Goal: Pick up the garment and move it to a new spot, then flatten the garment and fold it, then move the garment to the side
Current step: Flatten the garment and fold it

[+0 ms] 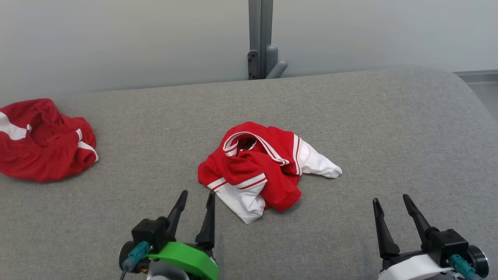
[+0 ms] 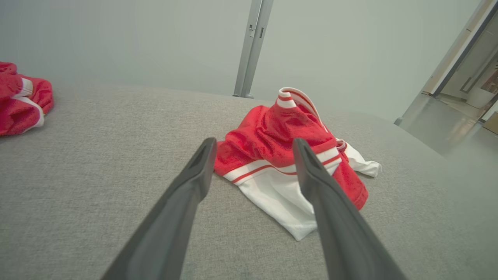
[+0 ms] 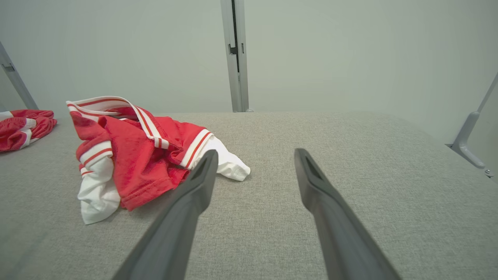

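Garment (image 1: 256,167) of red cloth with white sleeves and striped trim lay crumpled in a heap near the middle of a grey fabric-covered desk (image 1: 350,116). The left claw (image 1: 197,192) hovered low at its near side, two dark fingers spread apart and empty, their tips just beside the nearest white sleeve. The right claw (image 1: 390,198) sat well off to the garment's right, fingers likewise spread and holding nothing, over bare desk. A second red bundle (image 1: 39,140) with white stripes lay well apart at the desk's left edge. Behind the desk stood a grey post (image 1: 260,39) against a pale wall.
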